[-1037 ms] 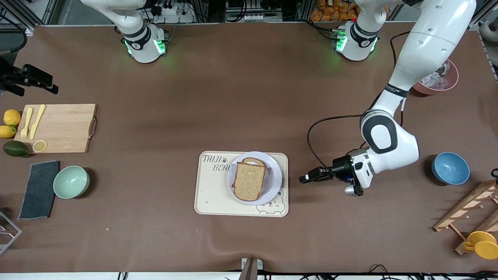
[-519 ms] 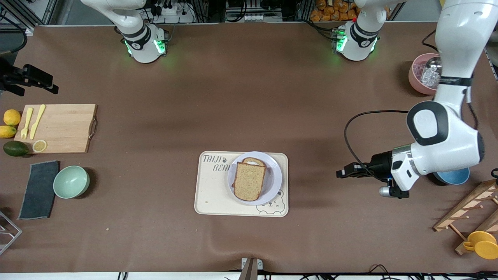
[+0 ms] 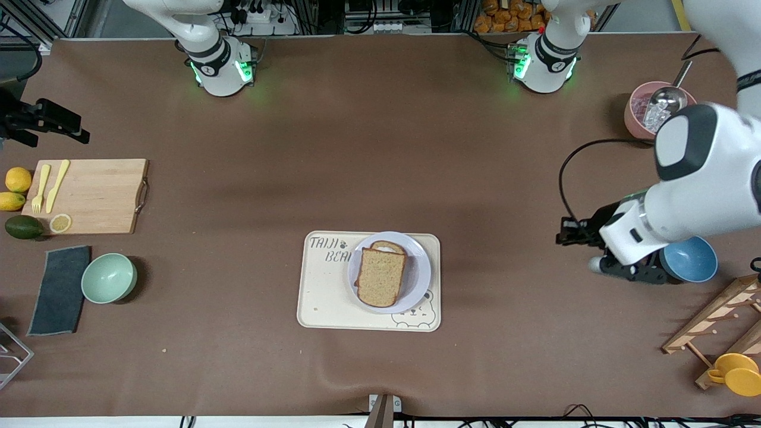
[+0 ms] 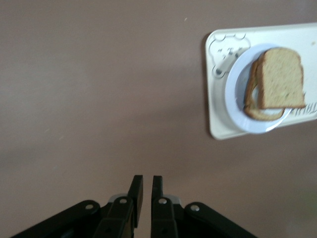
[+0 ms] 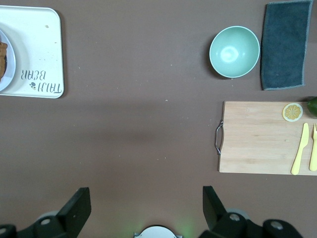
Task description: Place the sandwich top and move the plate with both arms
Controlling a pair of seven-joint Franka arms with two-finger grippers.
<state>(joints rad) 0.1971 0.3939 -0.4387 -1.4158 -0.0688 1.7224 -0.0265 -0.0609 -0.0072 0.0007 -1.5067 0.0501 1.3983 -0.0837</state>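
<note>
The sandwich top [image 3: 381, 276], a brown bread slice, lies on another slice on the pale plate [image 3: 419, 267], which sits on the cream bear-print tray [image 3: 324, 300]. My left gripper [image 3: 560, 238] is slightly open and empty, up over bare table between the tray and the blue bowl [image 3: 692, 258]. Its wrist view shows its slightly open fingers [image 4: 136, 184], with the sandwich top [image 4: 280, 79], the plate [image 4: 235, 96] and the tray [image 4: 218, 126] well away from them. My right gripper [image 5: 146, 198] is open and empty, waiting high over the table; it is at the left edge of the front view. The tray [image 5: 34, 49] shows in its wrist view.
A wooden cutting board [image 3: 95, 195] with a yellow knife and fork, lemons, an avocado, a mint bowl [image 3: 109, 277] and a grey cloth [image 3: 59, 289] lie at the right arm's end. A pink bowl [image 3: 639, 119] with a scoop, a wooden rack [image 3: 716, 321] and a yellow cup [image 3: 736, 373] are at the left arm's end.
My left gripper has drawn back from beside the tray toward the left arm's end of the table, staying slightly open and empty. The sandwich, plate and tray have not moved.
</note>
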